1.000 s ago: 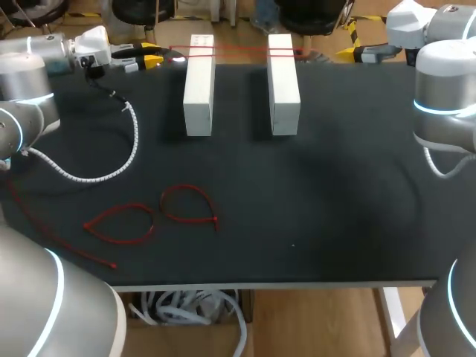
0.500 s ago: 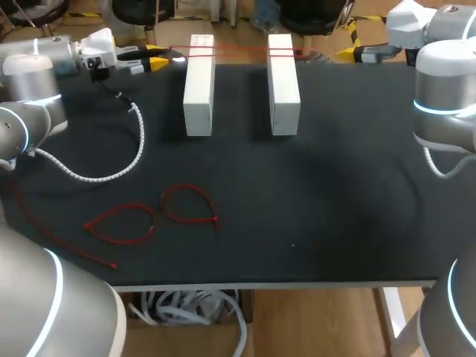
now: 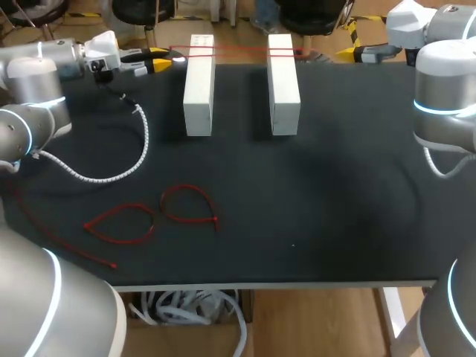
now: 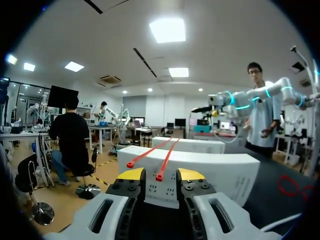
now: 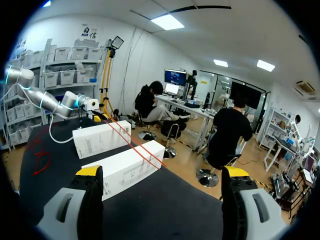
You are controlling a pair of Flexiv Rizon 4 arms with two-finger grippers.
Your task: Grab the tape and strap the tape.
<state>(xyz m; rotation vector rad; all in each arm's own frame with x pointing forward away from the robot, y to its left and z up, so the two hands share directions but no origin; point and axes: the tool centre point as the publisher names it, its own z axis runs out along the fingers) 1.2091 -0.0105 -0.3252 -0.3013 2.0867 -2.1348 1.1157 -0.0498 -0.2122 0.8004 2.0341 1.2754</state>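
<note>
Red tape across faintly printed boxes

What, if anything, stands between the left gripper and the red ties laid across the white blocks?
Nothing visible does. The red ties overhang the nearer white block toward the open left gripper; one tie end sits right at the gap between its fingers.

Jaws apart, red ties across white boxes
</note>
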